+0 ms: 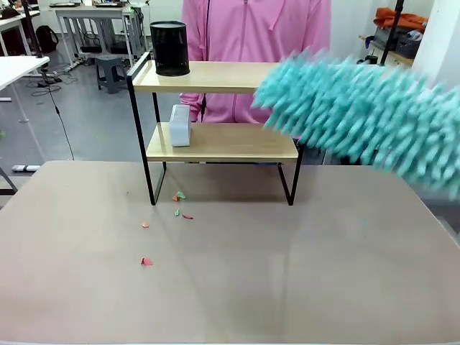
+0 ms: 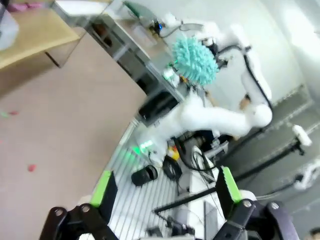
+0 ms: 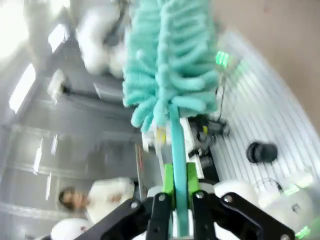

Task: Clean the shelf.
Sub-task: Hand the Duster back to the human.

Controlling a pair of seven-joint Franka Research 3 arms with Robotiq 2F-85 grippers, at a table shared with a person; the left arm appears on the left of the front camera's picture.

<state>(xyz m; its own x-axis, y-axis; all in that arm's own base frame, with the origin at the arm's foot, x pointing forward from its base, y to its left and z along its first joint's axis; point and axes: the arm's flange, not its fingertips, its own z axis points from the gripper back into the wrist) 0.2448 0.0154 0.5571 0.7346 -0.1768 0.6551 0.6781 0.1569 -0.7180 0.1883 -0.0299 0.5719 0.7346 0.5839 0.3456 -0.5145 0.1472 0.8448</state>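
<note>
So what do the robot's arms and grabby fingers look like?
The right arm is smooth, white and rounded, with a black cable along it. The left gripper and right gripper are black, bolted links with bright green pads on the fingers.

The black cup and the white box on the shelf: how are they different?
The black cup is round and dark; the white box is blocky and pale. The cup stands on the shelf's top board, the box on the lower one. Both sit near its left end.
</note>
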